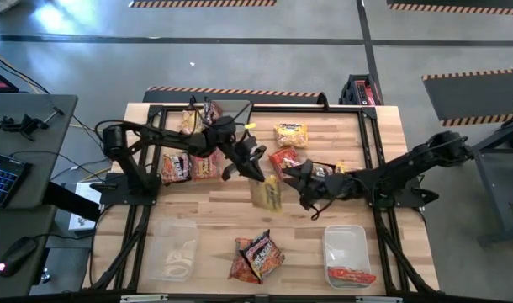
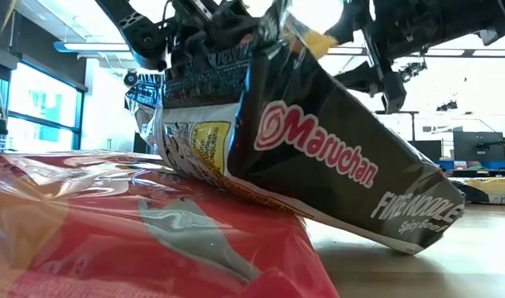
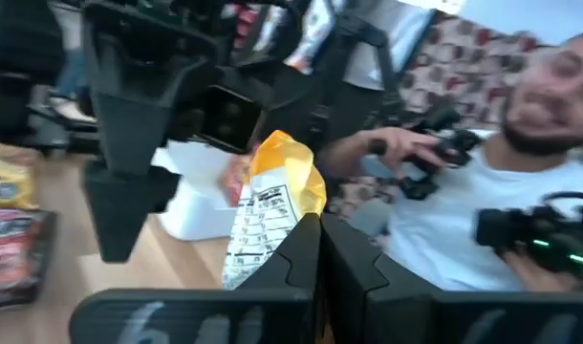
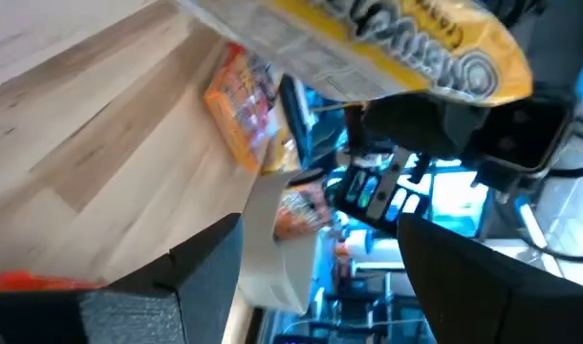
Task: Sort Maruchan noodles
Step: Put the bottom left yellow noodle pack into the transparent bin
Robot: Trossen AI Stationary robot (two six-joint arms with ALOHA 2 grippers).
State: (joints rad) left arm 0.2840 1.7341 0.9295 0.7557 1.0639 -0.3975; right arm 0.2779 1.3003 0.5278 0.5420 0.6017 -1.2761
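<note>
Crinkly red plastic fills the near foreground of the low view, a red-orange packet (image 2: 137,240) lying on the counter (image 1: 206,215), and on it leans a dark packet (image 2: 319,149) printed Maruchan. From above these two sit together at about six o'clock on the counter's near edge, between a clear bin (image 1: 174,251) at seven o'clock, which holds something pale, and a second clear bin (image 1: 347,251) at five o'clock with one red packet (image 1: 351,274) at its near end. At the centre of the counter the left hand (image 1: 255,172) is clamped on a yellow packet (image 1: 267,193), its fingers pinched together on the packet's top edge, as the left wrist view shows, so that the packet hangs below it. The right hand (image 1: 300,181) is just beside it toward three o'clock, its fingers spread apart and holding nothing, with the yellow packet close in front of them in the right wrist view. Farther back a red packet (image 1: 287,157) lies at about one o'clock with another yellow packet (image 1: 291,134) beyond it. Toward ten o'clock a cluster of red-orange packets (image 1: 189,167) lies under the left arm. In the left wrist view a person in a white shirt (image 3: 464,220) sits beyond the counter.
</note>
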